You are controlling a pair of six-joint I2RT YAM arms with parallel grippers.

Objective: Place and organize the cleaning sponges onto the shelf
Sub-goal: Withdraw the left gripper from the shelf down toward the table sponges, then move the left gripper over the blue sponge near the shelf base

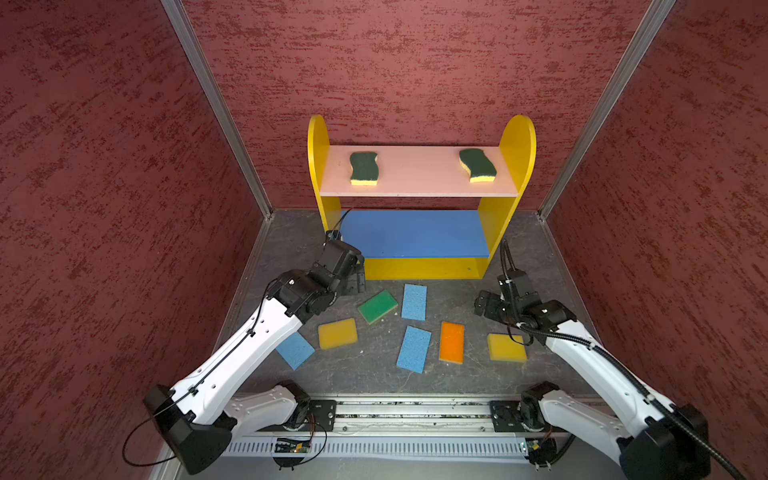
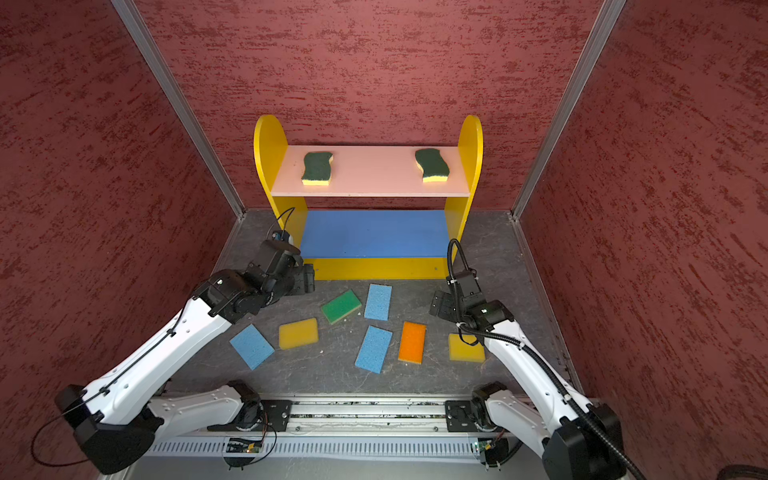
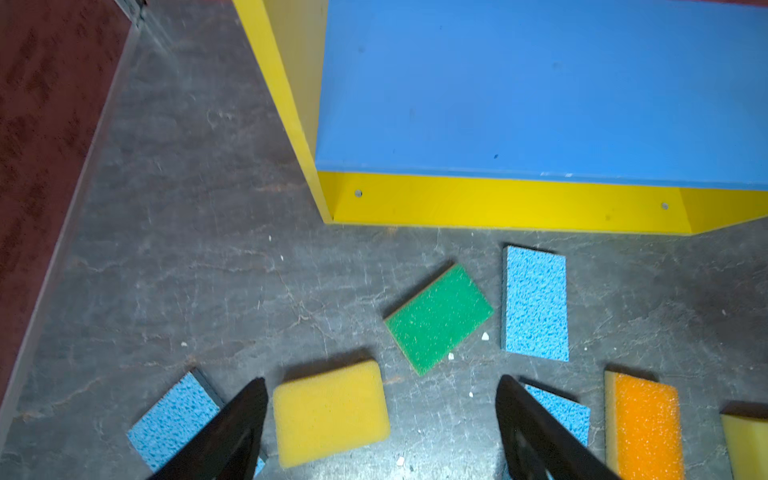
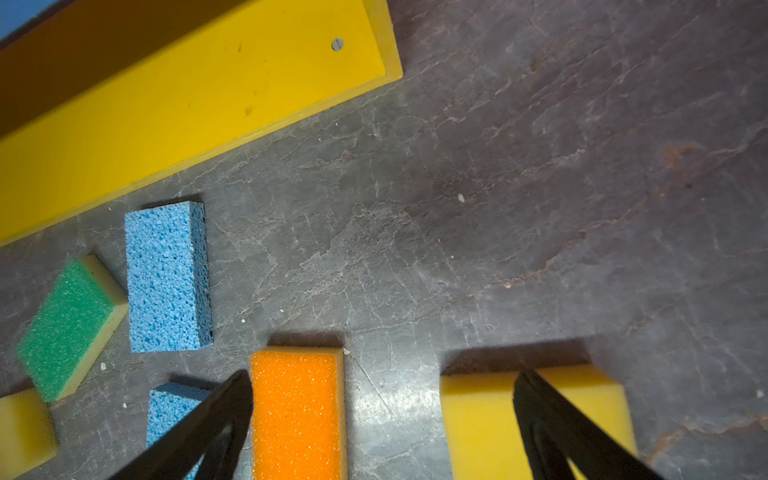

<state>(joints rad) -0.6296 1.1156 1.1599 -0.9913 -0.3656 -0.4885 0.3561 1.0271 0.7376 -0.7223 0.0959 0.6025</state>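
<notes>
Already a wavy dark-green sponge [image 1: 364, 168] and its twin [image 1: 478, 165] lie flat on the shelf's [image 1: 519, 141] pink top board [image 1: 419, 174], long axes running front to back. Seven others lie on the floor [image 1: 374, 374]. Beneath the left gripper's [image 3: 381, 379] spread, empty jaws lies a thick yellow sponge [image 3: 330, 411], crosswise. The right gripper [image 4: 383, 371] is equally wide and empty. An orange sponge [image 4: 297, 411] lies just inside one finger, pointing shelfward, and a yellow one [image 4: 478, 415] lies under the other.
</notes>
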